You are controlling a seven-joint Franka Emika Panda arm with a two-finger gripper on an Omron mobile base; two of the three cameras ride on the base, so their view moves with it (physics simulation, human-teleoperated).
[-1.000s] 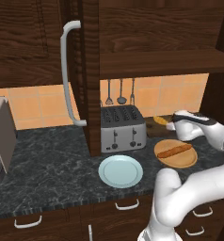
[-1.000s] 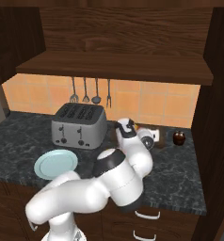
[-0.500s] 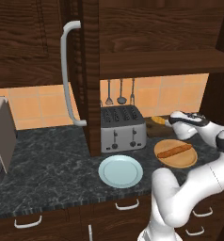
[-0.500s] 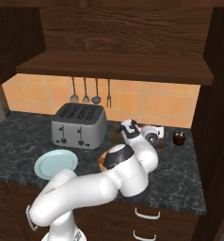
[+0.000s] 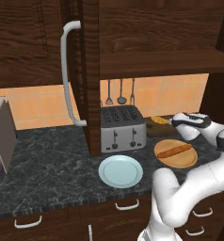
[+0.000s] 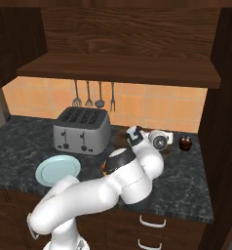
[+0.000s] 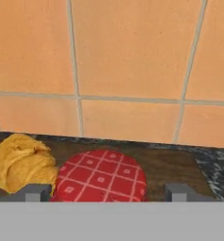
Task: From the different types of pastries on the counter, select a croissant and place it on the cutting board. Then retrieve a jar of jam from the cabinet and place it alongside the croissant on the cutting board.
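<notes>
With the jar of jam (image 7: 100, 175) seen between the parted fingertips (image 7: 37, 192) on the cutting board (image 7: 180, 164), beside the croissant (image 7: 22, 162), withdrawal risked nudging either.

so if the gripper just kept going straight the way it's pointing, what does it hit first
Most likely the jar of jam: in the hand view its red checked lid sits between the fingertips, right ahead of the gripper. Behind it come the cutting board and the tiled wall. Depth is hard to judge.
</notes>
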